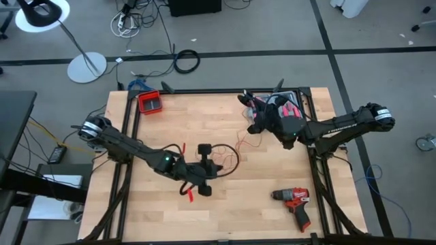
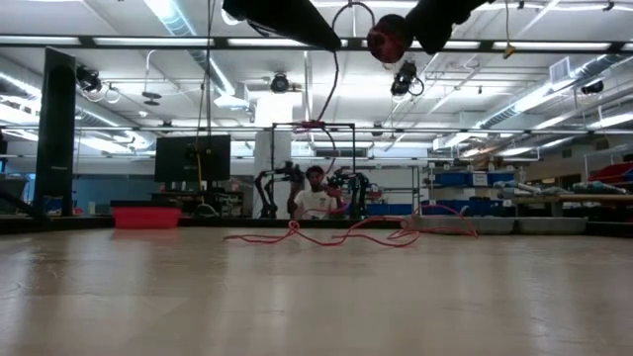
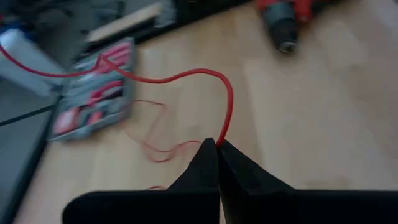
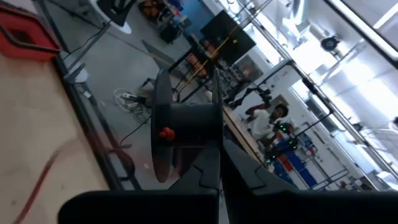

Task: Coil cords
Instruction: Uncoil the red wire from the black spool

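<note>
Two grippers: left gripper (image 3: 217, 144) pinching cords (image 3: 186, 78); one drill (image 1: 294, 204).

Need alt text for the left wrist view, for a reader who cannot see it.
The left hand, shut, pinches a thin red wire that loops up over the wooden table. A red drill lies beyond it, and a grey tool case sits at the table's edge.

Thin red cords (image 1: 228, 158), loosely strewn mid-table
</note>
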